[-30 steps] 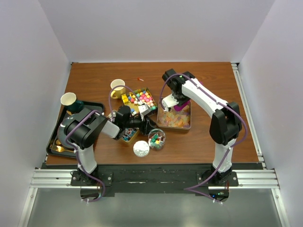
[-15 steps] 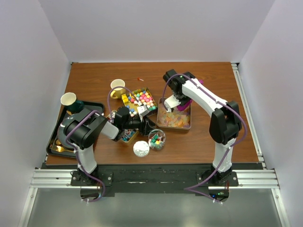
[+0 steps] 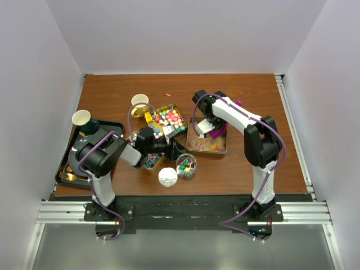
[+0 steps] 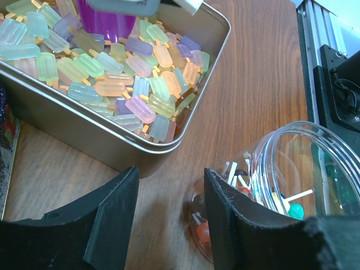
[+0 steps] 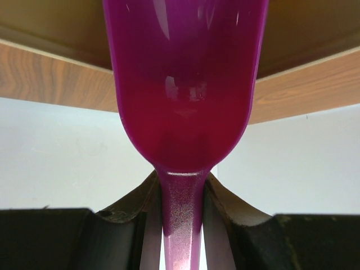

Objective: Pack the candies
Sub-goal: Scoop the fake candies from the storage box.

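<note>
My right gripper (image 3: 206,127) is shut on the handle of the purple scoop (image 3: 218,133), which dips into the metal tin (image 3: 224,147) of pale translucent candies (image 3: 205,143). In the right wrist view the fingers (image 5: 138,205) clamp the scoop handle (image 5: 181,214). My left gripper (image 3: 175,150) is open and empty and sits low on the table between this tin and a clear jar (image 3: 186,165) that holds bright candies. In the left wrist view its jaws (image 4: 169,216) stand apart, the jar (image 4: 292,180) is against the right finger, and the pastel candies (image 4: 112,79) fill the tin.
A tin of multicoloured balls (image 3: 166,117) stands behind the left gripper. A small tin of wrapped sweets (image 3: 152,162) and a round lid (image 3: 167,176) lie near the front. Mugs and a black tray (image 3: 63,169) are on the left.
The right arm has swung in and its wrist has turned, bringing the scoop lower into the tin of pale candies. The left arm has not moved.
</note>
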You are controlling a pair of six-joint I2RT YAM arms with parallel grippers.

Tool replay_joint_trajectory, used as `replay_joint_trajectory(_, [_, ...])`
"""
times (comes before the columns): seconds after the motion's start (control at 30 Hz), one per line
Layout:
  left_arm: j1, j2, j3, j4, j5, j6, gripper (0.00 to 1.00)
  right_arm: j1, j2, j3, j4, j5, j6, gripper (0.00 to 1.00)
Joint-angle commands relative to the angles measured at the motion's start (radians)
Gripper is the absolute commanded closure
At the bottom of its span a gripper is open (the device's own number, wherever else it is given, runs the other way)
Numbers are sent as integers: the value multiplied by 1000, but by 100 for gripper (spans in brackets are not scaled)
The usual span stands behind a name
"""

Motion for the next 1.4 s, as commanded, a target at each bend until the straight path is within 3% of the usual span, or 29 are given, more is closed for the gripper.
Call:
replay_joint_trajectory(0.0, [4, 25, -5, 23, 6, -16, 46, 1, -6, -23, -18, 21, -6, 100])
replay_joint_trajectory(0.27, [4, 80, 17, 83, 21, -74, 47, 29, -37, -112, 4, -30, 8, 100])
replay_joint_trajectory(0.6, [3, 120, 20, 93, 38, -88, 49, 122, 92, 21, -51, -103, 231, 100])
replay_joint_trajectory(0.87, [3, 155, 28, 132, 38, -120, 50, 193, 96, -9, -36, -195, 313, 100])
replay_joint_trajectory(1.1, [6, 153, 23, 133, 47, -128, 51, 216, 210, 219, -137, -490, 563, 100])
replay_joint_trajectory(1.37, [6, 146, 15, 147, 55, -148, 50, 207, 115, 63, 19, -720, 598, 100])
